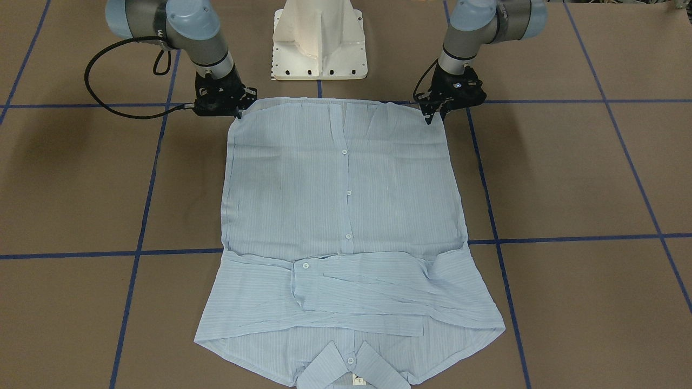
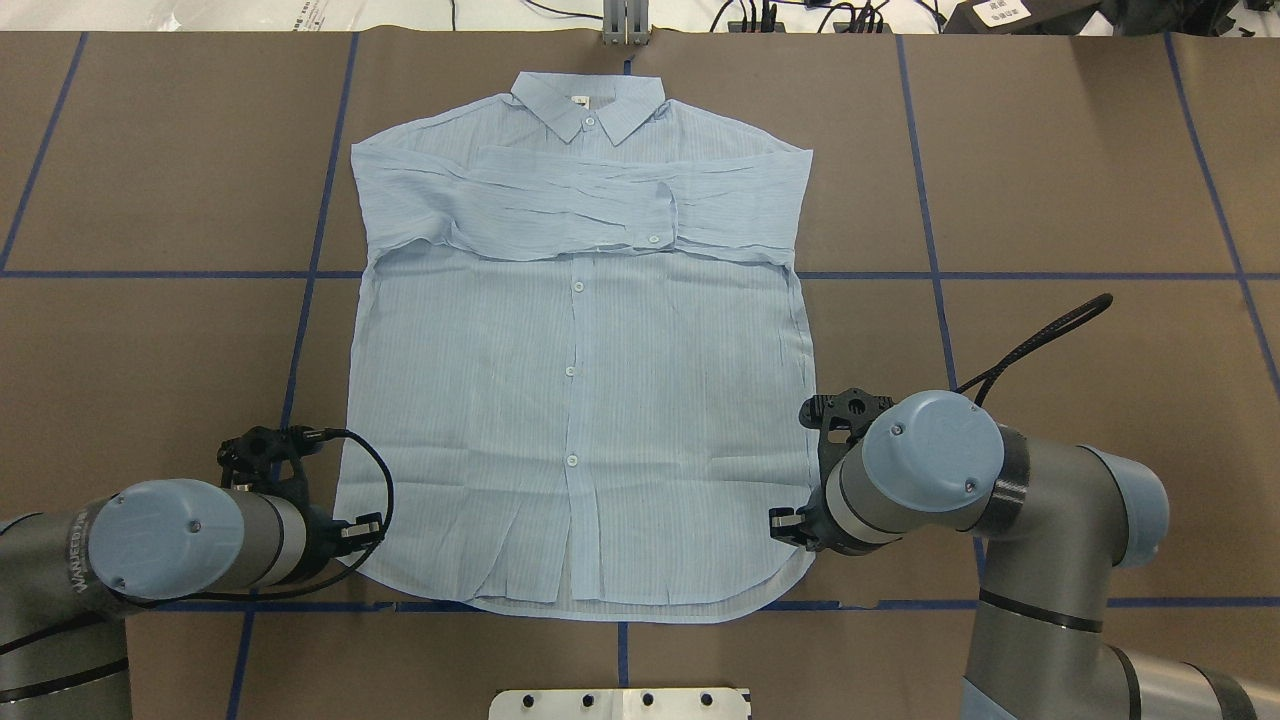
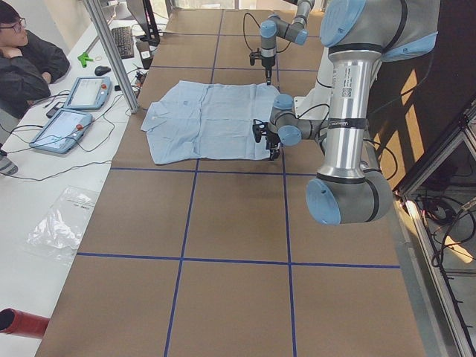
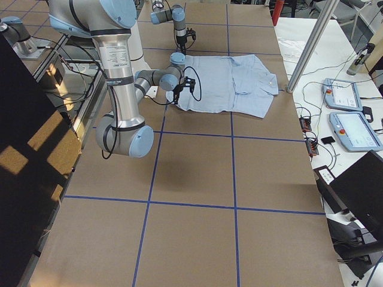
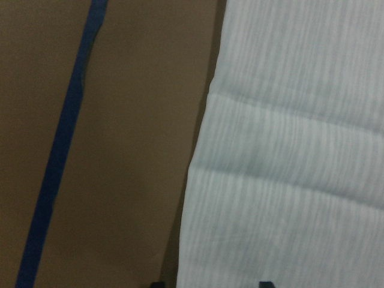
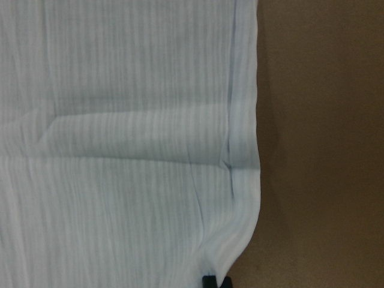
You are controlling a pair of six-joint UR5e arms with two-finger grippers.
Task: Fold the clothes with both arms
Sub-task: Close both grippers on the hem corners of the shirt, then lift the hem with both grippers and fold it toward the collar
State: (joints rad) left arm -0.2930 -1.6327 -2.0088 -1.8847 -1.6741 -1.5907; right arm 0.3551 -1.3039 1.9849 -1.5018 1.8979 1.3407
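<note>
The light blue striped shirt (image 1: pixel 346 216) lies flat and buttoned on the brown table, with its collar (image 2: pixel 588 105) at the far side and both sleeves folded across the chest. My left gripper (image 1: pixel 435 116) stands at one hem corner. In the left wrist view the left gripper (image 5: pixel 210 283) is open, its fingertips (image 5: pixel 157 284) astride the shirt's side edge (image 5: pixel 198 180). My right gripper (image 1: pixel 236 111) is at the other hem corner. In the right wrist view the right gripper (image 6: pixel 211 281) is shut on the shirt's edge (image 6: pixel 246 180), and creases run toward it.
The white pedestal base (image 1: pixel 319 40) stands just behind the hem. Blue tape lines (image 2: pixel 930 250) cross the table. At the far side are a seated person (image 3: pixel 22 52), two tablets (image 3: pixel 74 111) and a metal post (image 3: pixel 111 52).
</note>
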